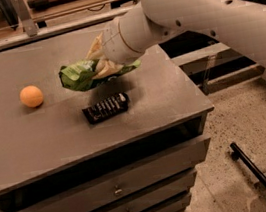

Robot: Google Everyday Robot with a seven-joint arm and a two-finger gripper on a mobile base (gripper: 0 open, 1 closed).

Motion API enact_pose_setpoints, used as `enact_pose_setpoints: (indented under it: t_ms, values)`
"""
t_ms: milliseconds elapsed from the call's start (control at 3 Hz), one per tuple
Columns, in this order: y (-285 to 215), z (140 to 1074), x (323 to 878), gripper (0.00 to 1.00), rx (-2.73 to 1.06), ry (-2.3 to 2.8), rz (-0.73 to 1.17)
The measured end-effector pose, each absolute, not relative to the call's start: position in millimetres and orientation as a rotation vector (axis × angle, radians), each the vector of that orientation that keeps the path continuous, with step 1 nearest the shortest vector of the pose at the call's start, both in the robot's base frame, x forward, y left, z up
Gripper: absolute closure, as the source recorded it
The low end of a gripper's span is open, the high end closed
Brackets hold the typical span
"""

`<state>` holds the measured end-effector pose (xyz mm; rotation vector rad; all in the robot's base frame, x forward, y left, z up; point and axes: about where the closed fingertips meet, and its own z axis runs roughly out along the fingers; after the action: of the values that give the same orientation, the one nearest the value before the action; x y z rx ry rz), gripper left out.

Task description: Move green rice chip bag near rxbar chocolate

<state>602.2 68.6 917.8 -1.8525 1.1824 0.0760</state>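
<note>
- One green rice chip bag [78, 76], one rxbar chocolate [106, 107] and one orange ball [31, 96] are in view. There is a single arm [198, 11] with a single tool [97, 63].
- The arm reaches in from the upper right, its thick pale link slanting down and leftward over the far right part of the grey surface [37, 139].
- The tool points left and is around the middle of the green rice chip bag. Its pale fingers [96, 47] show above and below the crumpled foil.
- The bag is held above the surface, with a shadow under it. It hangs just beyond the far side of the rxbar chocolate and is not touching it.
- The rxbar chocolate lies flat near the middle of the surface, slightly tilted.
- The orange ball rests to the left, well apart from the bar.
- Drawer fronts [117, 189] sit beneath the surface.
</note>
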Motion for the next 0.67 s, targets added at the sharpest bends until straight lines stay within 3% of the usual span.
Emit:
enact_pose_setpoints:
  t_ms: [667]
  values:
    - [67.1, 916.0, 600.0, 0.35, -1.855, 1.269, 0.044]
